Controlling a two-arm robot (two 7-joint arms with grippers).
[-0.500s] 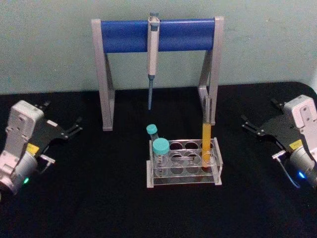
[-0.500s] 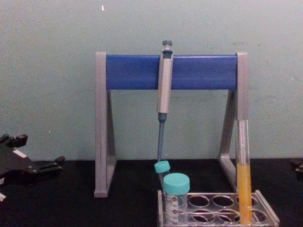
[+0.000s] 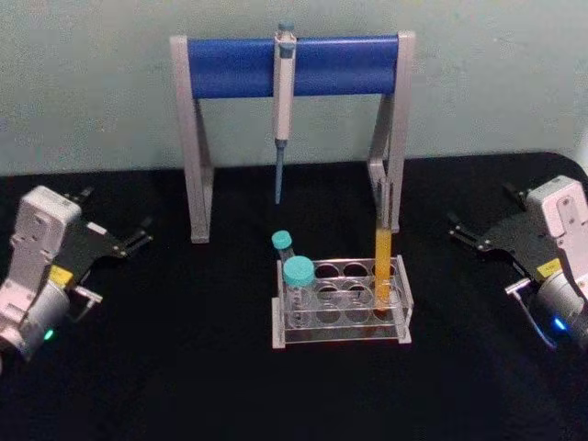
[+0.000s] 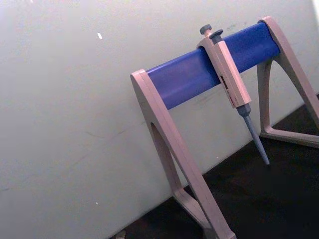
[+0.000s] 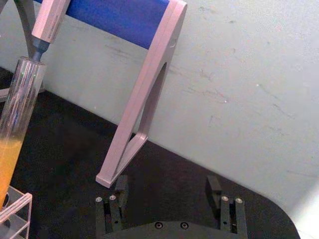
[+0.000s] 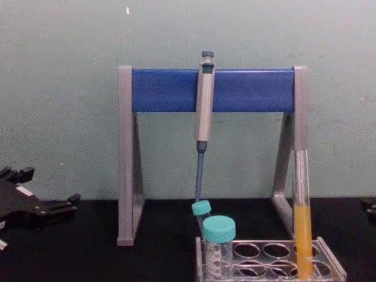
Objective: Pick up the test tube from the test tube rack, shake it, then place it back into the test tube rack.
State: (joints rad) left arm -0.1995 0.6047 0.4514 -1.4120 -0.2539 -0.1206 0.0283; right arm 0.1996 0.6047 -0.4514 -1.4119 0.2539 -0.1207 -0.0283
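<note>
Upright, test tube (image 3: 382, 260) in rack (image 3: 344, 323); left gripper (image 3: 115, 213), right gripper (image 3: 482, 213) flanking

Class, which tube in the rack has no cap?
The tall thin test tube of orange liquid at the rack's right end; both shorter tubes wear teal caps.

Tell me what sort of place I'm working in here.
Most likely a laboratory bench setup: a pipette hangs on a grey-and-blue stand, and a clear test tube rack holds a test tube of orange liquid plus teal-capped tubes.
</note>
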